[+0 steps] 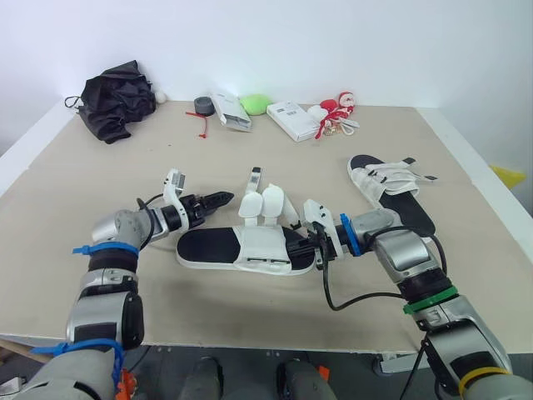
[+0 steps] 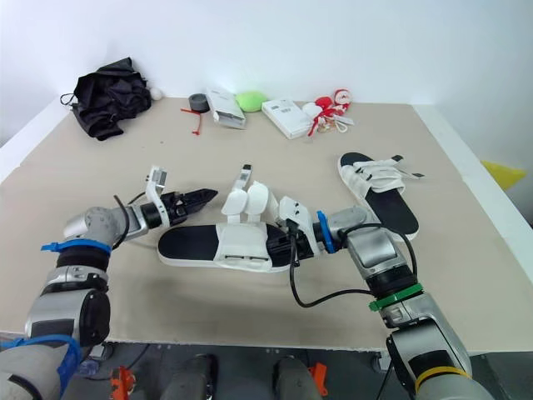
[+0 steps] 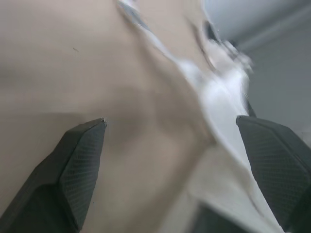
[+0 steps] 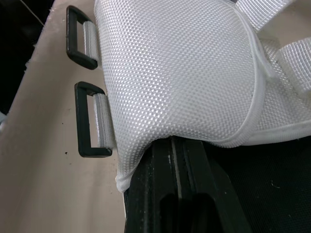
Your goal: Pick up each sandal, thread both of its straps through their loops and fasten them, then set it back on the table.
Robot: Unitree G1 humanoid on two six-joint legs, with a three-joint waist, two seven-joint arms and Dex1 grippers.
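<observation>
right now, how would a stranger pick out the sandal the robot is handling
On the beige table, look near the front edge, between the left gripper and right gripper. The near sandal lies there; unlike the far sandal at the right, its white straps stand open.

Head camera sits high, both eyes looking forward and down over the table (image 1: 250, 321), with the near sandal (image 1: 241, 248) around mid-picture in each. The two eyes share the whole tabletop, including the second sandal (image 1: 391, 193) beyond and right of the near sandal. The right eye sees it all from a touch further right. Over to the left wrist camera: low, just left of the near sandal, sighting along the wide-spread fingers of the left gripper (image 3: 170, 121) over blurred white straps (image 3: 218, 97). The right wrist camera is jammed against the near sandal's mesh upper (image 4: 180, 68), two black loops (image 4: 87, 119) beside it, the right gripper (image 4: 172, 145) pressed together underneath.
</observation>
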